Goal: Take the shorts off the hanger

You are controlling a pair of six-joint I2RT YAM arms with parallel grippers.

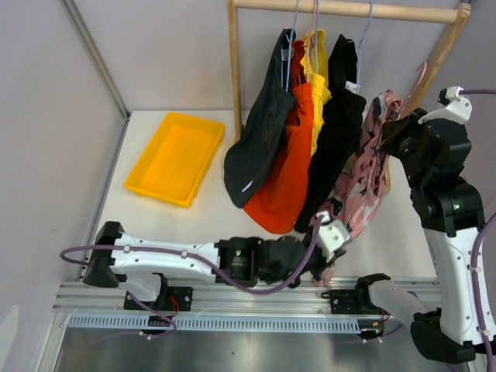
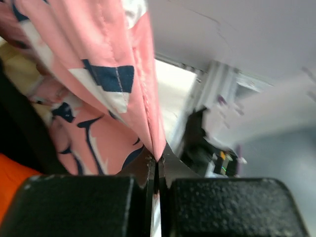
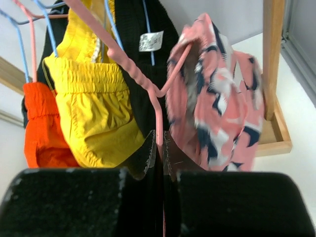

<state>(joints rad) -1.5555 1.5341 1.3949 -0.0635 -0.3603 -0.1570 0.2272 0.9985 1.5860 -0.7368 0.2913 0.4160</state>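
Observation:
The pink printed shorts [image 1: 364, 174] hang off a pink hanger [image 3: 133, 71] at the right of the rack. My right gripper [image 3: 159, 140] is shut on that hanger's wire, holding it off the rail. My left gripper [image 2: 157, 160] is shut on the lower hem of the pink shorts [image 2: 98, 98], up in the air near the table front [image 1: 329, 232]. The dark slate grey shorts [image 1: 260, 139], orange-red shorts [image 1: 287, 170], yellow shorts [image 1: 318, 85] and black shorts [image 1: 337, 132] hang on blue and pink hangers from the wooden rail [image 1: 349, 9].
A yellow tray [image 1: 174, 157] lies on the table at the left. The rack's wooden uprights [image 1: 235, 77] stand behind the clothes, with its foot [image 3: 274, 143] beside the pink shorts. Walls close the left and back sides.

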